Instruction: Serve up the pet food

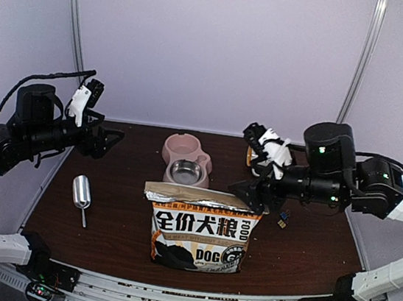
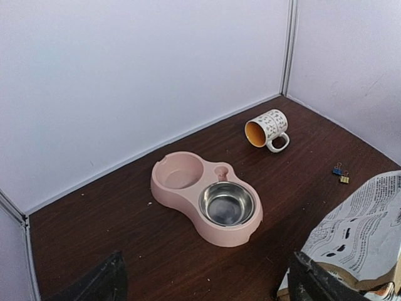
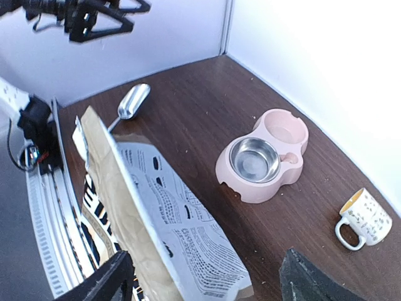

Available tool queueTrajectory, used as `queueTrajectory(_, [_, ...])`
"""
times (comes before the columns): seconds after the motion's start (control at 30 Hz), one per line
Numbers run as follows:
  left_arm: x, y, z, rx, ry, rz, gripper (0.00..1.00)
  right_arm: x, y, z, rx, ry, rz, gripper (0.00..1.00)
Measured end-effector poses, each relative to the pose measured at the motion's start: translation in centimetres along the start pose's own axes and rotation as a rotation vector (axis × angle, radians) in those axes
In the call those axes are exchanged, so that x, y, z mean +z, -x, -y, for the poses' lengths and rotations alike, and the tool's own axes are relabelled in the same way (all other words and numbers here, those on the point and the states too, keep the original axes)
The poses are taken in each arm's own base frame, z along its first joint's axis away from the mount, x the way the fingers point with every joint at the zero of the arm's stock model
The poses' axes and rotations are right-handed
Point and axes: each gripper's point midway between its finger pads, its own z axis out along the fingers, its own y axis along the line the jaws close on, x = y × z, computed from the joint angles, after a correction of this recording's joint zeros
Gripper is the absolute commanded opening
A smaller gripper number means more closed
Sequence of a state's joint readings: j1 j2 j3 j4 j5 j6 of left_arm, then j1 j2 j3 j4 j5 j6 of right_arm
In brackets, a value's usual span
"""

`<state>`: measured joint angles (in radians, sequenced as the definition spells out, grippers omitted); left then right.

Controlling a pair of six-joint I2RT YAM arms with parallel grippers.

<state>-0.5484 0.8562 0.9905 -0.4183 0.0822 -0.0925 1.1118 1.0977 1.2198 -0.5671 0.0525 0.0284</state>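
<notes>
Pet food can't be seen from any view. The printed bag (image 1: 202, 228) stands upright on the counter (image 1: 308, 246). Left gripper (image 1: 112, 139) hovers well left of the bag, spread wide and holding nothing. Right gripper (image 1: 246, 195) hangs released at the bag's upper right corner.

Bag (image 1: 200, 228) front shouts 全价犬粮 in big black characters; FOOD runs down its right edge; DOG sits lower down; the back panel's small print is too fine to read.
</notes>
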Motion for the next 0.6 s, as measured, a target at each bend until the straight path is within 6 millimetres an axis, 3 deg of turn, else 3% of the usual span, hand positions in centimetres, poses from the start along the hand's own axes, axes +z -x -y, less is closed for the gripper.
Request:
queueTrajectory(0.1, [0.1, -0.1, -0.1, -0.003, 0.005, -0.004, 0.91, 2.1, -0.5, -3.0, -0.144, 0.012, -0.068, 0.81])
queueTrajectory(0.23, [0.2, -0.2, -0.2, -0.008, 0.011, -0.01, 0.91, 3.9, -1.6, -5.5, -0.292, 0.021, -0.137, 0.82])
queueTrajectory(0.6, [0.5, -0.5, -0.7, -0.017, 0.037, -0.02, 0.91, 7.2, -4.5, -7.2, -0.595, -0.087, -0.268, 0.73])
